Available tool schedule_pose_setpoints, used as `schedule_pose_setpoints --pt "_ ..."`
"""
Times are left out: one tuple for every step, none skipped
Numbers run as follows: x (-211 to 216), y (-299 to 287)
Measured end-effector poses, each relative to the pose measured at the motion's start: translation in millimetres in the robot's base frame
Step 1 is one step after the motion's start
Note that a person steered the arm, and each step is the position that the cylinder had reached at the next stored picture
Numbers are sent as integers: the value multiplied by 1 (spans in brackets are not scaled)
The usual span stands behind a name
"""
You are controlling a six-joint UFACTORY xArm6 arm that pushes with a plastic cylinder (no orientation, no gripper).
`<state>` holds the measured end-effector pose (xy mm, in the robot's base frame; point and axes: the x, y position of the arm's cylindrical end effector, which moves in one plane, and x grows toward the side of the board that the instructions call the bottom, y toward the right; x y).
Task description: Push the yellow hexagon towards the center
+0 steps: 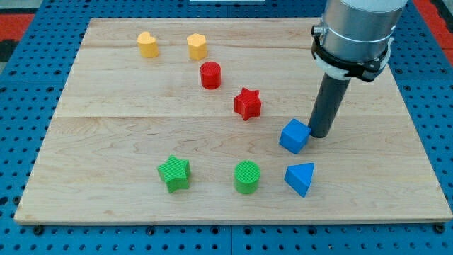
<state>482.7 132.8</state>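
The yellow hexagon (197,47) sits near the board's top, left of middle. A yellow heart-like block (147,44) lies to its left. My tip (319,134) is far from the hexagon, at the view's right of middle, touching or just right of the blue cube (294,136). The rod rises from there to the arm's grey body at the view's top right.
A red cylinder (210,74) and a red star (248,103) lie between the hexagon and my tip. A green star (175,173), a green cylinder (247,176) and a blue triangle (301,178) stand along the bottom. The wooden board (99,127) lies on a blue pegboard.
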Motion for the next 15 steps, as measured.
schedule_pose_setpoints --pt "9 -17" --pt "13 -14" --pt "-30 18" --pt "-90 -6" --pt "-187 -32" --pt "-229 -92" --pt "-232 -185" --pt "-197 -252" --pt "-151 -287" --pt "-127 -286" --pt "-109 -270" --pt "-134 -261" --pt "-88 -250" --pt "-67 -252" --pt "-63 -248"
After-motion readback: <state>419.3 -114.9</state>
